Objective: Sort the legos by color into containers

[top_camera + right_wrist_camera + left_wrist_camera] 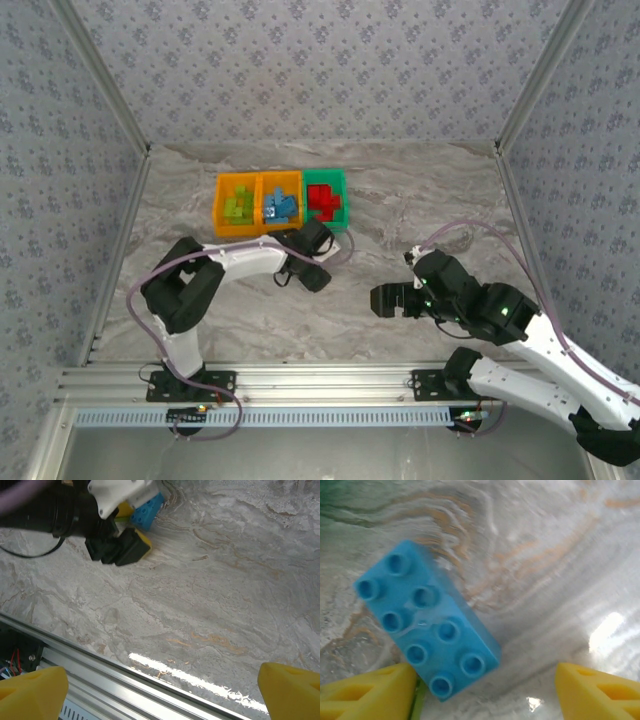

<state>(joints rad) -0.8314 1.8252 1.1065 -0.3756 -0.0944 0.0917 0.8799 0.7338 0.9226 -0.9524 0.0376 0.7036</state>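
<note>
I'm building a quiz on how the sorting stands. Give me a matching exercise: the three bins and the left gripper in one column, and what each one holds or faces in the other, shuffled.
Column one:
1. left orange bin
2. middle orange bin
3. green bin
4. left gripper

Column two:
A. red legos
B. loose light blue brick lying on the table
C. lime green legos
D. light blue legos

Pairs: 1-C, 2-D, 3-A, 4-B
</note>
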